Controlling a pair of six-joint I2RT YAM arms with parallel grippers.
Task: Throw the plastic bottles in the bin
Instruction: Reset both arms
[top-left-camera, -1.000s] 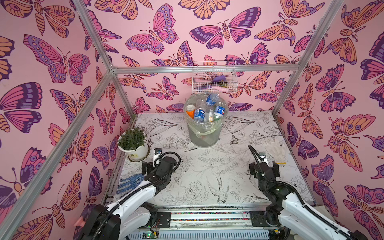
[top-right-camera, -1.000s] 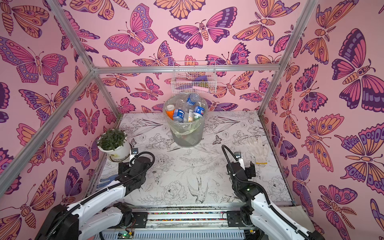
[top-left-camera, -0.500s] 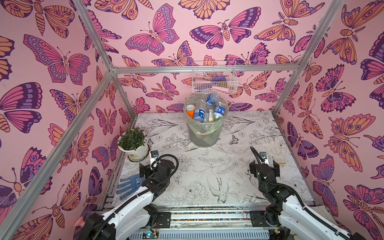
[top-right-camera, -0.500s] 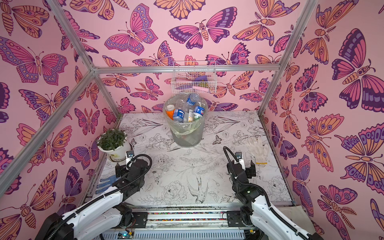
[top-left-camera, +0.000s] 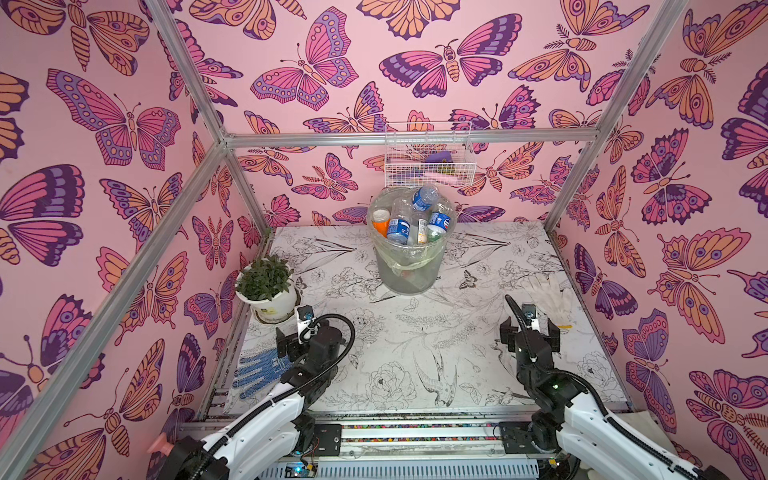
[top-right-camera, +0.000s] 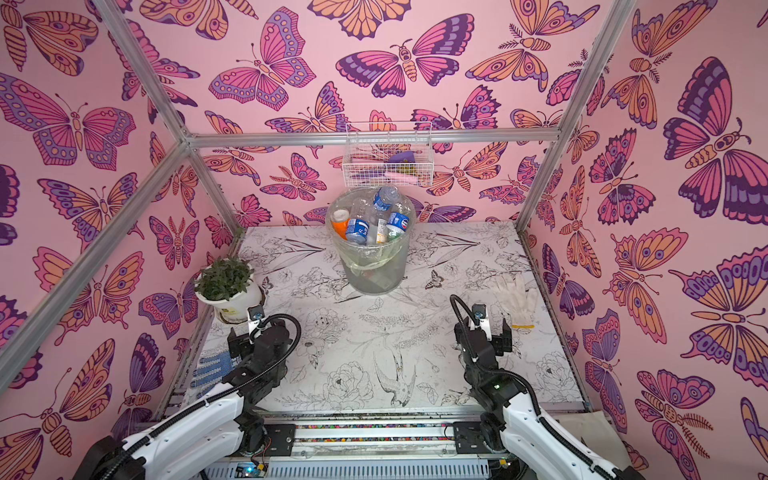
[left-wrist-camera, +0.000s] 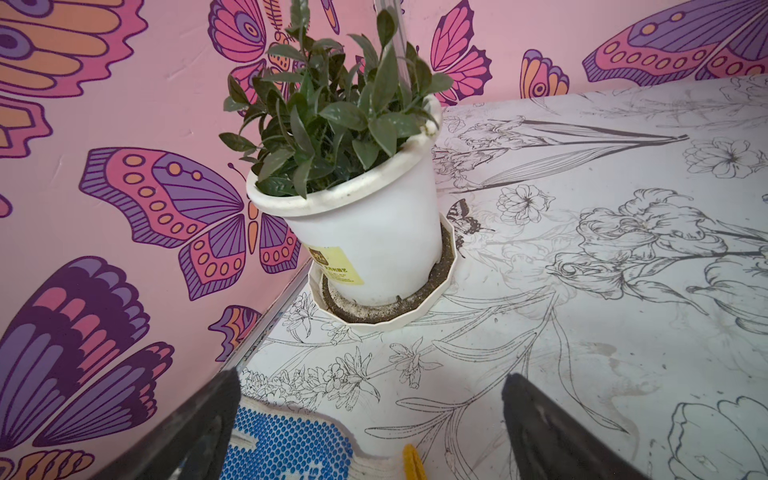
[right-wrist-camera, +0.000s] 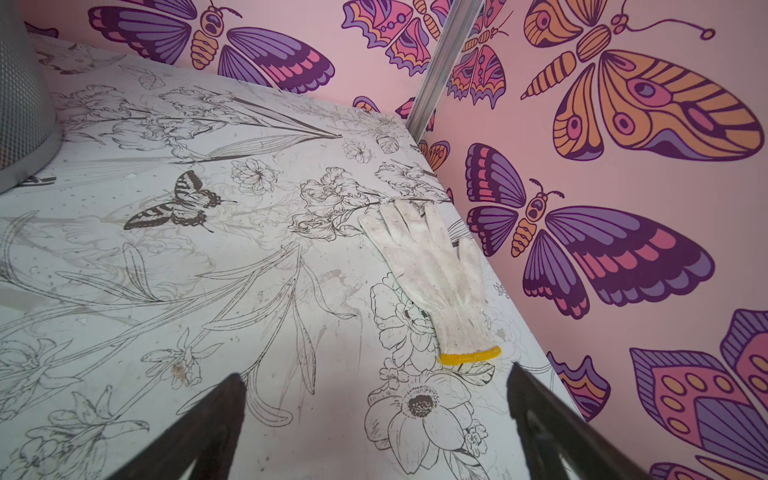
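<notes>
The left gripper (left-wrist-camera: 370, 395), black and two-fingered, stands wide open with nothing between its jaws. In the left wrist view its fingers frame a patch of the flower-printed white tabletop (left-wrist-camera: 582, 332). A white plastic flowerpot holding a green plant (left-wrist-camera: 365, 249) stands just ahead, and a blue-dotted knit work glove (left-wrist-camera: 291, 453) lies close by one finger. The right gripper (right-wrist-camera: 374, 390) is likewise spread wide and empty, low over the table near a white cotton glove with a yellow cuff (right-wrist-camera: 432, 274).

In both top views the two arms sit at the near edge, well apart from the round translucent grey-white bin lined with a thin clear bag (top-left-camera: 409, 270). The bin stands upright toward the back wall, below a white wire basket (top-left-camera: 428, 158). The small plastic bottles (top-left-camera: 399, 228) — clear, with blue, orange and yellow labels — are piled inside it, one poking above the rim.
</notes>
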